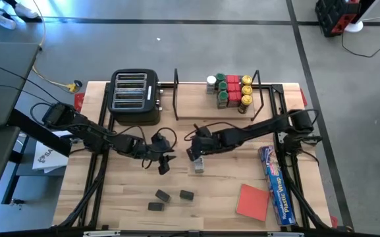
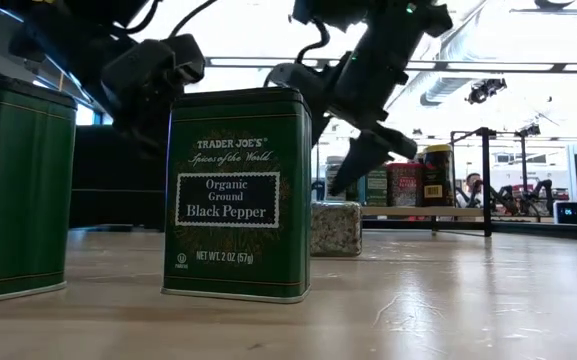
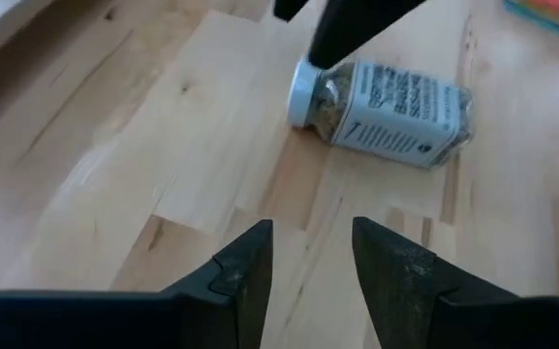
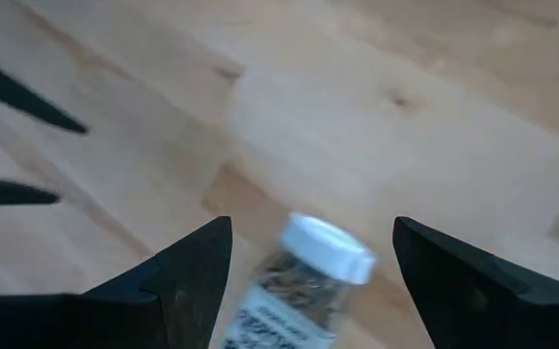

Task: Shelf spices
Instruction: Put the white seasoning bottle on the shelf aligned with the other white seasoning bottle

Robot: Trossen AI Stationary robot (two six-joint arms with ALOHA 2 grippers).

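Tabletop [image 1: 137, 197]: white-capped jar [image 1: 198, 164] on side, cap toward right gripper [image 1: 194, 155].

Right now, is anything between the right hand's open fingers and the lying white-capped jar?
Nothing: the right wrist view shows the white-capped jar lying on bare table below the right hand's open fingers.

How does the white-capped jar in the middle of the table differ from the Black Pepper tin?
The white-capped jar lies on its side; the Black Pepper tin stands upright. The jar is clear, showing its contents; the tin is opaque dark green. The jar sits below the open fingers of the right gripper; no gripper is at the tin. Neither is on the shelf.
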